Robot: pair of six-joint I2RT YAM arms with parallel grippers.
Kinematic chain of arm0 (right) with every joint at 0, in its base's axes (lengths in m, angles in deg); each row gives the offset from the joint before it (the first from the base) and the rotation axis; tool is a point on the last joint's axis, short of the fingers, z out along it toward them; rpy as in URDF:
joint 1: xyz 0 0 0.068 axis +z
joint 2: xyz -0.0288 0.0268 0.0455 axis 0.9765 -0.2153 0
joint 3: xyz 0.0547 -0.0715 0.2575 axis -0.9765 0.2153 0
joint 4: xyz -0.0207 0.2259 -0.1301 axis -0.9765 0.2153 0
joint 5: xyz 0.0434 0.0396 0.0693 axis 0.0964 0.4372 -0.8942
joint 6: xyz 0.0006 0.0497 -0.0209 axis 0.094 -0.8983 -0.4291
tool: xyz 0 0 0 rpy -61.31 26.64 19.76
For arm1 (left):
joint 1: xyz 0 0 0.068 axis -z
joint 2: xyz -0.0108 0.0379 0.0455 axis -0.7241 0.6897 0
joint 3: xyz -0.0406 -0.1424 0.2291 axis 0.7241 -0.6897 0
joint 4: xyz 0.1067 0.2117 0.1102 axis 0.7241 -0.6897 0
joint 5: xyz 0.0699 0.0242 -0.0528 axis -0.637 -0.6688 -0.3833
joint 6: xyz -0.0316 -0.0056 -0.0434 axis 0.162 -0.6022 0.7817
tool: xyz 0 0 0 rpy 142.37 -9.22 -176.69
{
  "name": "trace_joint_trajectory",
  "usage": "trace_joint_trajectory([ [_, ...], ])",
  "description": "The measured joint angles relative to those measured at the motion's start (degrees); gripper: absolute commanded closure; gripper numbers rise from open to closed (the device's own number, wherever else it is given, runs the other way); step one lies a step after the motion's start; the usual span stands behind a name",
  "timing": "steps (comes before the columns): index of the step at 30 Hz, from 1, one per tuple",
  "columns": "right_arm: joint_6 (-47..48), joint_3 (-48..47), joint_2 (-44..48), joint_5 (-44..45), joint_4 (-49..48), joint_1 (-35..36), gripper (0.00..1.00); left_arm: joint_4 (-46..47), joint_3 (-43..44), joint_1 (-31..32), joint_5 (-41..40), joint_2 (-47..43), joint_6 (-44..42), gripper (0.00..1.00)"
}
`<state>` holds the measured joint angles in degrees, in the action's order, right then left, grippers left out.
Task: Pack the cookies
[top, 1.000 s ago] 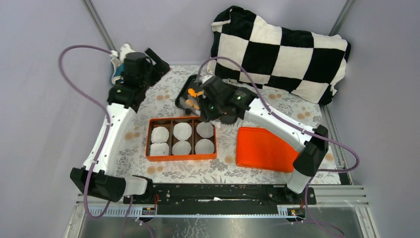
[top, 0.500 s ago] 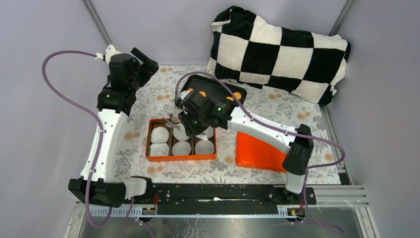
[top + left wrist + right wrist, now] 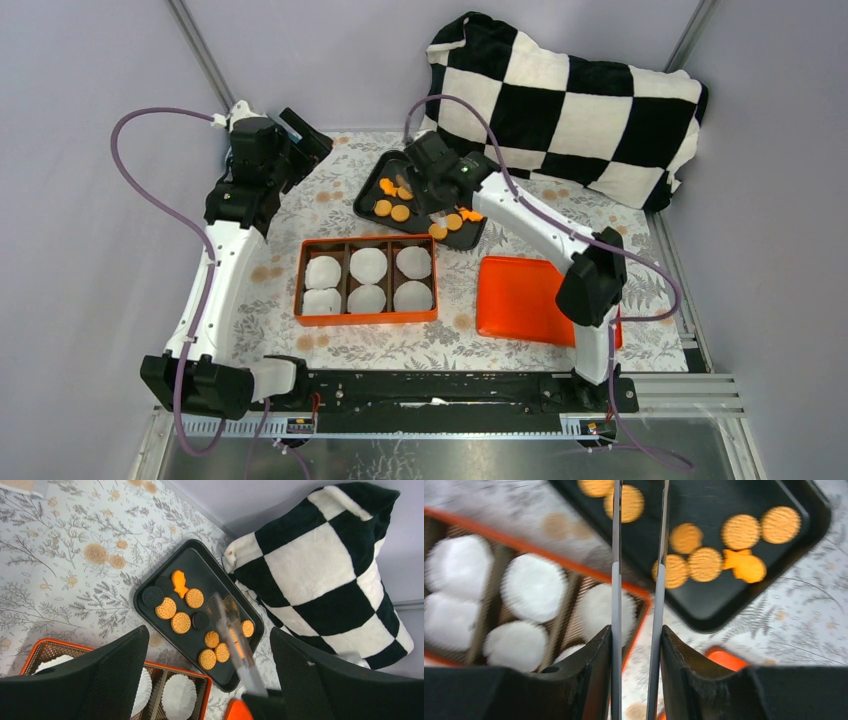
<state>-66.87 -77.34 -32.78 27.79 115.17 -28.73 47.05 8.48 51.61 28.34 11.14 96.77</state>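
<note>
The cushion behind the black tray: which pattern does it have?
Black and white checks cover the cushion; the left wrist view shows it best.

Overhead from behind, wrist views look down closer, all sharing cookies (image 3: pixel 180 622) on tray (image 3: pixel 200 570)

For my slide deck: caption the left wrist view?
Open left gripper above small orange cookies on a black rectangular tray, blurred metal tongs crossing the tray.
</note>
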Motion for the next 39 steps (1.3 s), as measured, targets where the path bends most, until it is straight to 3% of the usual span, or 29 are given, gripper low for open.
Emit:
trace_joint_trajectory([
  [4,0.83,0.0,-5.03,2.12,-0.31,-5.51,1.0,0.46,-1.75,0.0,1.42,0.31,-0.02,0.06],
  [10,1.64,0.02,-11.37,2.56,-0.33,-5.99,1.0,0.7,-2.1,0.0,2.25,1.62,-0.07,0.06],
  [21,1.66,5.42,-7.89,1.16,-1.42,-5.88,1.0,0.9,-2.16,0.0,2.95,1.75,-0.17,0.06],
  [30,1.97,4.33,-7.19,-0.42,-0.74,-5.88,0.89,1.44,-3.21,0.0,4.96,1.86,-0.15,0.06],
  [35,1.99,3.87,-8.07,-1.68,-0.74,-5.86,0.68,1.97,-3.32,0.0,5.55,2.01,-0.13,0.06],
  [39,2.01,3.52,-8.55,-1.84,-0.59,-5.86,0.59,2.01,-3.54,0.0,6.23,2.14,-0.13,0.06],
])
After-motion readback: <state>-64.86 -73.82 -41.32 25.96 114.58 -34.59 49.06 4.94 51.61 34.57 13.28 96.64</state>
